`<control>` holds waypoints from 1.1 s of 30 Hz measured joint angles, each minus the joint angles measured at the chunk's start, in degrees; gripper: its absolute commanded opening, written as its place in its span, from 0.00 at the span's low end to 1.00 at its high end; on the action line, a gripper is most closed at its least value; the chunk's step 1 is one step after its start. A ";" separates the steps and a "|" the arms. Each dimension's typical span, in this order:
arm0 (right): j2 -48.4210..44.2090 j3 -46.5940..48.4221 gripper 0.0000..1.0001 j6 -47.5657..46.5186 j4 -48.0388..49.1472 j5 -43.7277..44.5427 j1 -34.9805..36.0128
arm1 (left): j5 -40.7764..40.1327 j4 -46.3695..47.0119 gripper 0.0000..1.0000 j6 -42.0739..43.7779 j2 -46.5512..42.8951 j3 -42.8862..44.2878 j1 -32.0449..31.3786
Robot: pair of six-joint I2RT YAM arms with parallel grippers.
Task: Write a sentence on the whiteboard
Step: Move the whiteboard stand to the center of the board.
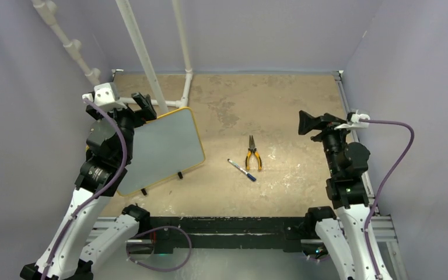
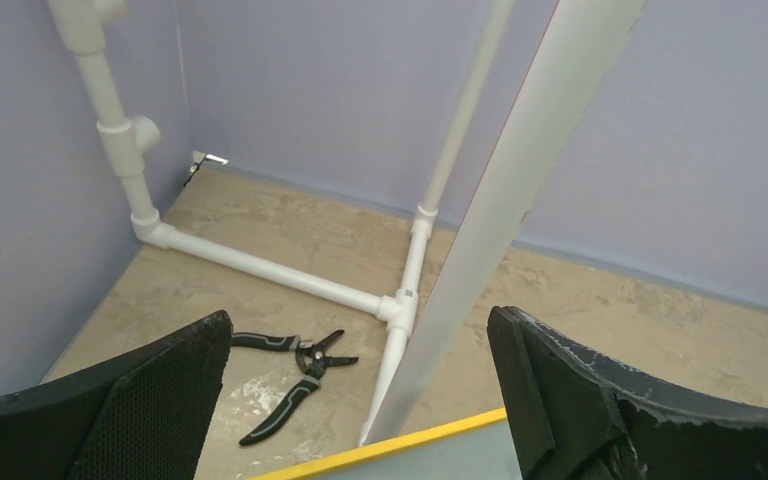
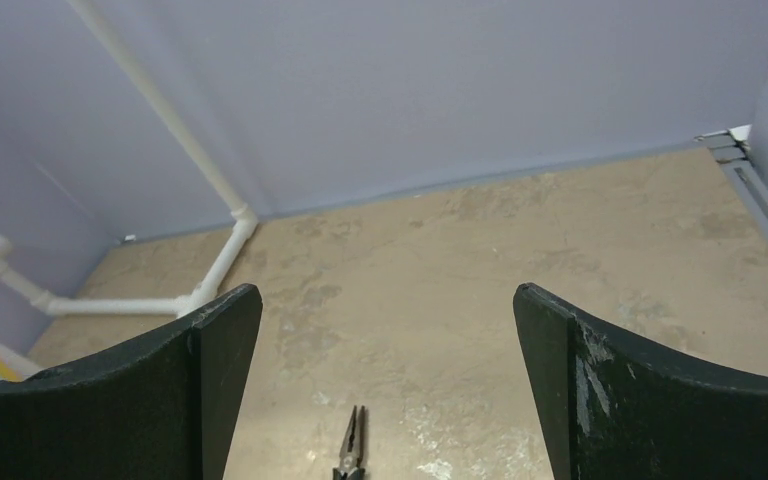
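The whiteboard (image 1: 166,146) and the white pipe frame (image 1: 185,87) behind it block the left side of the bench (image 1: 291,105). In the middle lie only low pliers (image 1: 253,154) and a pen (image 1: 242,170). The right and far parts are open for passing.

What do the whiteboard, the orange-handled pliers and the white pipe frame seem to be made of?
Whiteboard: smooth pale grey panel, likely coated board; its yellow rim looks plastic. Orange-handled pliers: dark metal nose; the handles are probably rubbery sleeves. Pipe frame: matte white tubes with socket joints, likely PVC.
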 measured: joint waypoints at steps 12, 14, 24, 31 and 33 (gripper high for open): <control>7.34 -4.20 0.90 -0.35 5.14 -7.28 12.81 | 1.05 5.27 0.99 -0.33 -3.85 -9.20 2.36; 9.73 -5.27 0.88 0.55 6.78 -3.87 22.71 | 3.54 6.99 0.99 -0.76 -4.33 -9.86 4.96; 33.11 -7.98 0.71 7.65 23.85 20.09 60.48 | 15.06 13.60 0.99 -2.38 -6.32 -15.52 13.97; 56.57 1.03 0.70 11.08 32.79 27.47 70.62 | 17.22 14.71 0.99 -2.36 -6.29 -15.54 14.05; 62.71 5.33 0.68 11.26 33.79 28.76 72.37 | 17.66 14.73 0.99 -2.36 -6.27 -15.54 14.12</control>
